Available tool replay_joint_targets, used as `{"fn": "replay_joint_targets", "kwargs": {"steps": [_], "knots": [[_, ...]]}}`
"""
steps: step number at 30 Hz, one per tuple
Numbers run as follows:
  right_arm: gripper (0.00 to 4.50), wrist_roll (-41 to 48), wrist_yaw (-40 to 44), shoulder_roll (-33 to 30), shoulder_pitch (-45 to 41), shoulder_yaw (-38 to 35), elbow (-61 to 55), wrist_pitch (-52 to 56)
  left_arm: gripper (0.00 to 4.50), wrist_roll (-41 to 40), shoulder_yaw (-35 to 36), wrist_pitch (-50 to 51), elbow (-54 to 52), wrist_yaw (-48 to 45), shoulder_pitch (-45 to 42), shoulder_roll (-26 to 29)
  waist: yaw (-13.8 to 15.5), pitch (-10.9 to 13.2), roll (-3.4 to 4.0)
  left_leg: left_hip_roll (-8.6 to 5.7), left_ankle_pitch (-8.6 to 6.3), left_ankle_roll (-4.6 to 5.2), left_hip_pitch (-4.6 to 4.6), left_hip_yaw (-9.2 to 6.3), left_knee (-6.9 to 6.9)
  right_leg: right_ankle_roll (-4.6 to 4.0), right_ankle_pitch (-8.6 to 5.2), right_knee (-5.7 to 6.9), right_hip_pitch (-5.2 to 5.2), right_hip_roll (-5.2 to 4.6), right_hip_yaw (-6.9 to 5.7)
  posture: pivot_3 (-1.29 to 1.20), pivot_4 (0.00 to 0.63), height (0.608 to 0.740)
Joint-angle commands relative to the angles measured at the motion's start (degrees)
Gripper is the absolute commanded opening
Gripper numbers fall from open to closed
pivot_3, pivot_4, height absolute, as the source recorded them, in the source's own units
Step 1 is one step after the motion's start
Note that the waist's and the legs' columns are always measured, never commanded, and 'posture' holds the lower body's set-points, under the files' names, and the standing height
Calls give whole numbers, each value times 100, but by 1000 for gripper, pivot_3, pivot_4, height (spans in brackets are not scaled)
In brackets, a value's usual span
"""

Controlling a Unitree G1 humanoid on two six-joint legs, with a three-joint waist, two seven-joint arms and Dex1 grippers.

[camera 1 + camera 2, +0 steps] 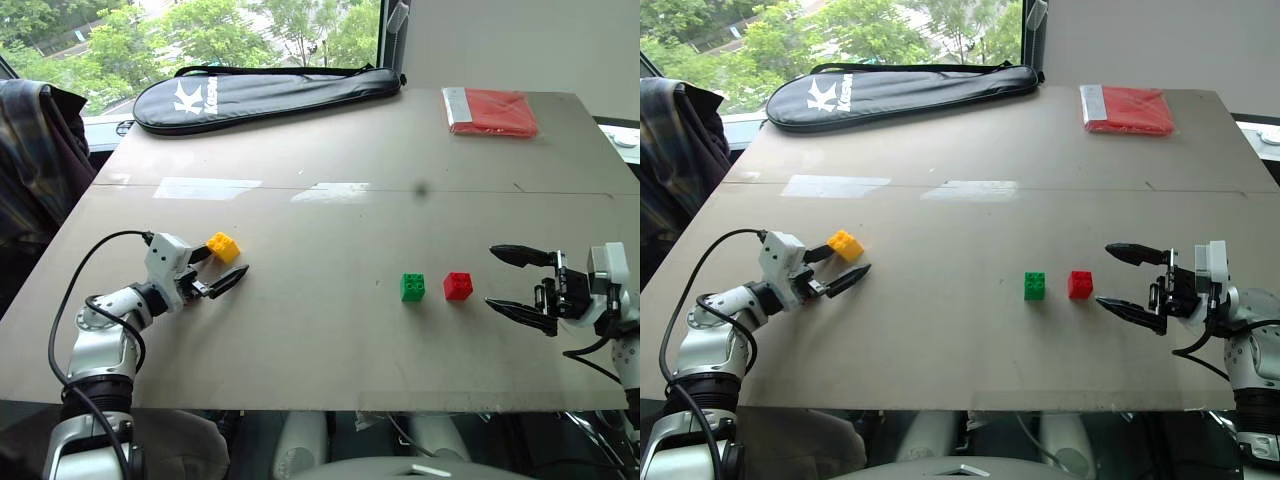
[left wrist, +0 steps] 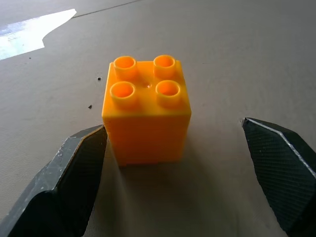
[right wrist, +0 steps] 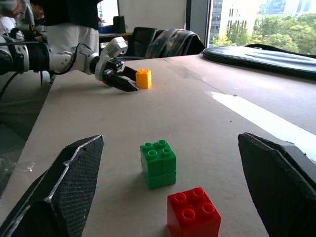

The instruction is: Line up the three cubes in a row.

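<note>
The left gripper (image 1: pixel 222 272) is wide open around the yellow cube (image 1: pixel 223 247), one finger touching it. It might knock the cube away. The green cube (image 1: pixel 412 287) and red cube (image 1: pixel 458 286) sit close together. The right gripper (image 1: pixel 510 281) waits wide open, holding nothing.

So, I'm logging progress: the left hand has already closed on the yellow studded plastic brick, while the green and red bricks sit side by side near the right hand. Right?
Not quite. The left hand is open, not closed: the left wrist view shows the yellow studded plastic brick between its spread fingers, ungripped. The green brick and red brick do sit side by side near the right hand.
</note>
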Motion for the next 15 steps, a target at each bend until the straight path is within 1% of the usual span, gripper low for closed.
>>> {"fn": "replay_joint_targets", "kwargs": {"steps": [1, 3, 5, 7, 8, 11, 15], "knots": [[4500, 123, 93, -86, 39, -110, -244, 41, 3946, 94, -34, -324, 398, -138, -285, 137, 1, 0, 0, 0, 0, 0, 0, 0, 0, 0, 0, -1, 0, 0, -1, 0, 150, 708], [4500, 120, 110, -82, 41, -114, -250, 45, 3311, 128, -61, -414, 551, -190, -385, 124, 1, 0, 0, 0, 0, 0, 0, 1, 0, 0, 0, -1, 1, 0, 0, 0, 150, 708], [4500, 120, 115, -72, 35, -122, -250, 47, 2277, 129, -94, -474, 639, -239, -464, 103, 1, 0, 0, -1, 0, 0, 0, 4, 0, 0, 0, -2, 0, -1, 2, 0, 150, 708], [4500, 122, 123, -67, 31, -130, -243, 38, 1345, 121, -142, -516, 672, -265, -522, 74, 1, 0, 0, -1, 0, 0, 0, 3, 0, 2, 1, -1, 0, -2, 1, 0, 150, 708], [4500, 125, 127, -67, 30, -135, -237, 34, 1258, 126, -171, -546, 679, -286, -538, 65, 1, 0, 0, -1, 0, 0, 0, 2, 0, 3, 2, -1, 0, -2, 0, 0, 150, 708], [4500, 127, 135, -72, 32, -150, -218, 24, 1279, 147, -286, -540, 652, -391, -554, 62, 1, 0, 0, 0, -1, 1, -1, 2, 0, 4, 3, -1, 0, -2, 0, 0, 150, 708], [4500, 139, 161, -95, 52, -179, -167, 32, 1279, 252, -845, -456, 55, -1059, -619, 33, 22, 0, 0, -1, 0, 1, -1, 3, 0, 2, 2, -1, 0, -2, 0, 0, 150, 708]]}}
